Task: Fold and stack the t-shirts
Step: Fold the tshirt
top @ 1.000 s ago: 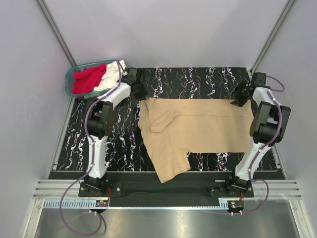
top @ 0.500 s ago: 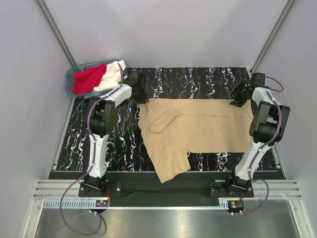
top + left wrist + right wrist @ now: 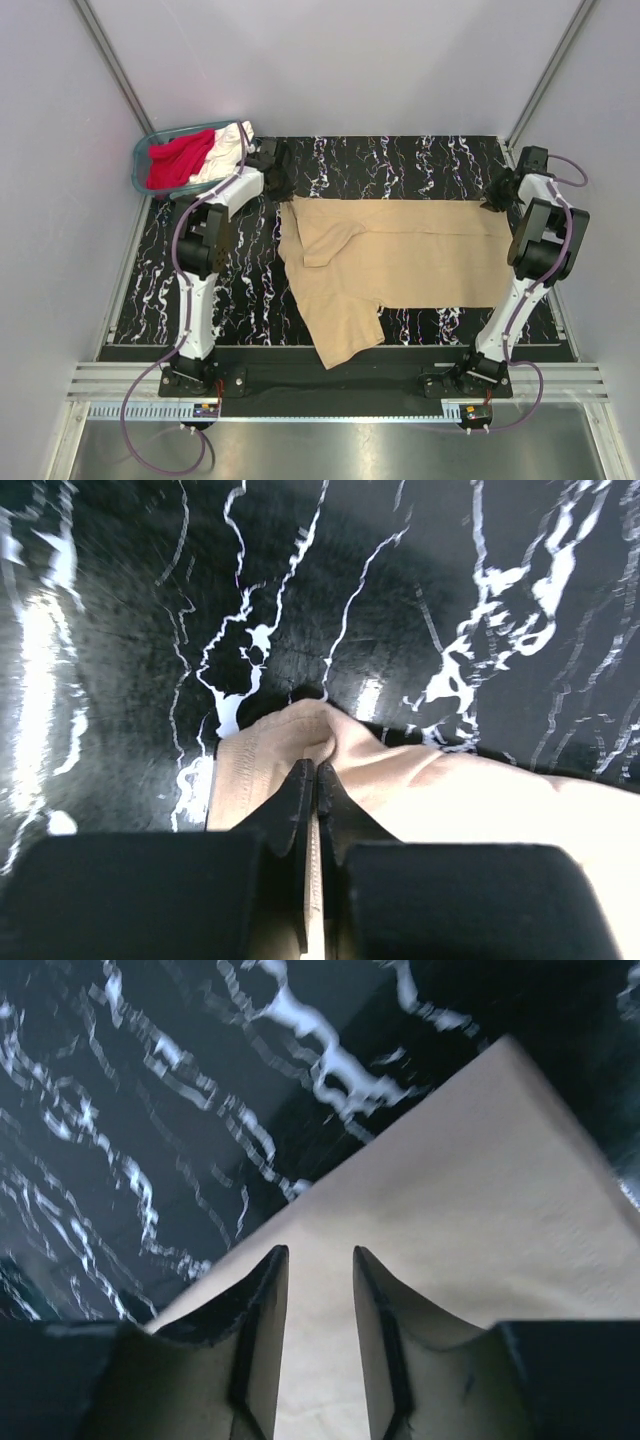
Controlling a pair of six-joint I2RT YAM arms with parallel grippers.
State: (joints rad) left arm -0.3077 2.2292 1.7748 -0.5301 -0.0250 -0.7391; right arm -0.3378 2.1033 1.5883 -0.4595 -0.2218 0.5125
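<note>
From above, a black table (image 3: pixel 400 160) veined with white like marble fills the middle of the frame. One tan shirt (image 3: pixel 420 250) of soft, matte cloth lies spread across it. Its body is a broad flat rectangle, and a rumpled flap hangs past the table's lower edge at lower centre. In the upper left stands one teal plastic basket (image 3: pixel 136 172), holding one red shirt (image 3: pixel 178 160) and one white shirt (image 3: pixel 228 145), both crumpled. That makes three shirts and two arms. The left claw (image 3: pixel 281 188) sits at the tan shirt's upper left corner, and the right claw (image 3: pixel 496 196) at its upper right corner.

In the left wrist view, the two black pointed fingers (image 3: pixel 290 800) are pressed together at bottom centre. They pinch a thin ridge of tan cloth between them, and the seamed hem shows just to their left. The cloth bunches into a soft hump beyond the tips, and glossy table fills the upper frame.

In the right wrist view, the two fingers (image 3: pixel 265 1300) stand a narrow gap apart with nothing gripped between them. They are over smooth, finely woven tan cloth whose straight edge runs diagonally from lower left to upper right. I cannot tell whether the tips touch the cloth.
</note>
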